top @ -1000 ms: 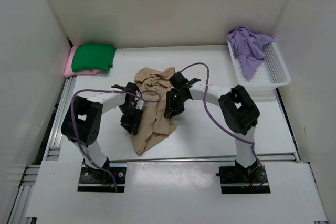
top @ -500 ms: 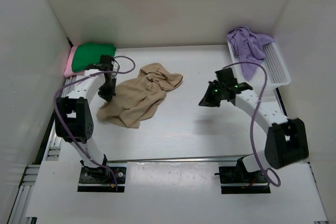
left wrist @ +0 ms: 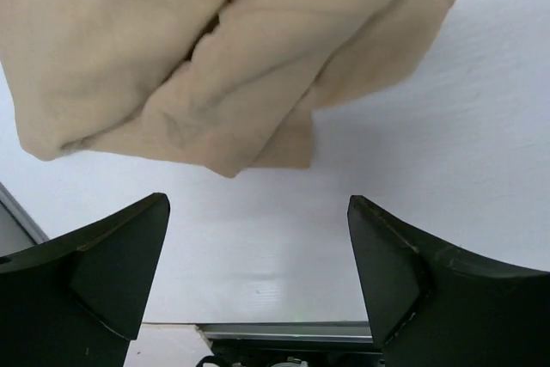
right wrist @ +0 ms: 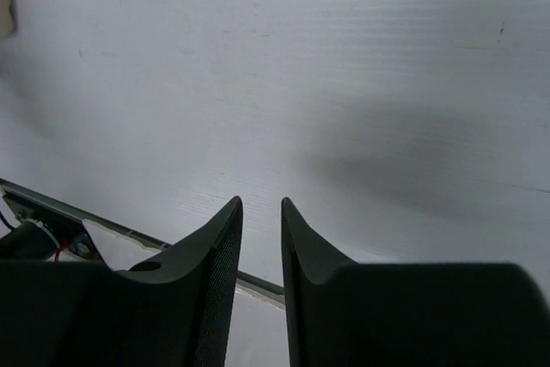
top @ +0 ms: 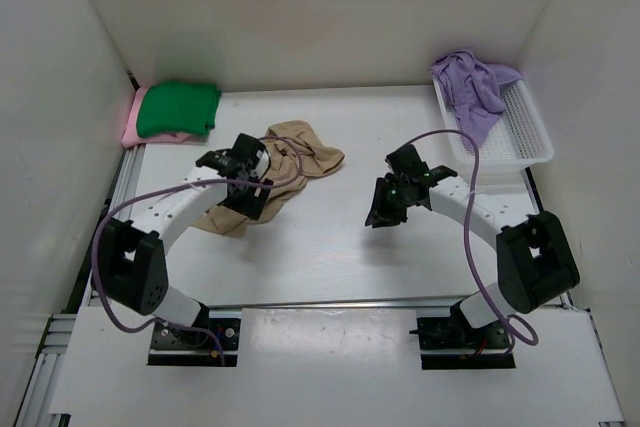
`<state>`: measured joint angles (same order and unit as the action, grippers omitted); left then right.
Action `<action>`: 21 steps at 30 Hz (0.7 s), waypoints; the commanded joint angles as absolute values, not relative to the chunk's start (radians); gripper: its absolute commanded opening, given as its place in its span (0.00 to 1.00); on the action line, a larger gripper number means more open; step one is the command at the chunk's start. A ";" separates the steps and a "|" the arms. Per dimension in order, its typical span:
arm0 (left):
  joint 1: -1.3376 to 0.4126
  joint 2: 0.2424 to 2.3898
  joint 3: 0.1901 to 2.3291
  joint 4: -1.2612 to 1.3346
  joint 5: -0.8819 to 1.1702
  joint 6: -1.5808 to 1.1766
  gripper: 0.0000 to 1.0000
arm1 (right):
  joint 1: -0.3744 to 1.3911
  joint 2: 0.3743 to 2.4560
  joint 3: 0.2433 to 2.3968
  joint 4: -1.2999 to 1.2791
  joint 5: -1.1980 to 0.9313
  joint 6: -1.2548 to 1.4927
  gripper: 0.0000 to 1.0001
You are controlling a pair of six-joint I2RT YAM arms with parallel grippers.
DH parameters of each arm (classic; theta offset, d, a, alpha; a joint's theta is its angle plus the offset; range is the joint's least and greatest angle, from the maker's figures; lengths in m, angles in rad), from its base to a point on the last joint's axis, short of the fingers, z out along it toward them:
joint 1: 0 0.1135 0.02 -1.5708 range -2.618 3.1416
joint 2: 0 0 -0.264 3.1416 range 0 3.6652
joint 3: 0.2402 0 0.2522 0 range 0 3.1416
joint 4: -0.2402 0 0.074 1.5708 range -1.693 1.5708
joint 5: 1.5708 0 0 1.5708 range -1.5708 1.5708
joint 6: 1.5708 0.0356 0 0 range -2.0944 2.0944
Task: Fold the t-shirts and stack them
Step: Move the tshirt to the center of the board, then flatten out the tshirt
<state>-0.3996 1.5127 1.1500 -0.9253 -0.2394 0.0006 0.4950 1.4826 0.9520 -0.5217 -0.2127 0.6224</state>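
Observation:
The tan t-shirt (top: 283, 169) lies crumpled left of the table's middle; in the left wrist view the same tan t-shirt (left wrist: 232, 58) fills the top. My left gripper (top: 250, 203) hovers at its near edge, open wide (left wrist: 258, 217), with nothing between the fingers (left wrist: 112, 272). My right gripper (top: 382, 213) hangs over bare table right of the middle, apart from the shirt; its fingers (right wrist: 215, 264) stand a narrow gap apart (right wrist: 262, 205) and hold nothing. A folded dark green t-shirt (top: 178, 109) rests on a pink t-shirt (top: 133, 127) at the far left. The lavender t-shirt (top: 472, 89) is heaped in the basket.
A white mesh basket (top: 525, 139) stands at the far right against the wall. White walls close in the left, back and right sides. A metal rail (top: 400, 300) runs along the table's near edge.
My left gripper let go of the tan shirt, opened wide and rose. The shirt now lies more bunched. My right arm lifted, its jaws parting slightly.

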 commanded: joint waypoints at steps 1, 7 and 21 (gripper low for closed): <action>-0.443 1.483 1.051 -0.813 -0.371 0.000 0.96 | 0.521 1.503 0.979 -0.514 -0.201 0.632 0.29; -0.443 1.666 1.080 -0.738 -0.589 0.000 0.91 | 0.540 1.513 0.979 -0.514 -0.192 0.632 0.29; -0.434 1.678 1.113 -0.853 -0.456 0.000 0.10 | 0.540 1.465 0.951 -0.514 -0.152 0.641 0.31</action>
<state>-0.4404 1.7267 1.0595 -0.8089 -0.4812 0.0029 0.5381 1.5040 0.9516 -0.5213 -0.1703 0.6384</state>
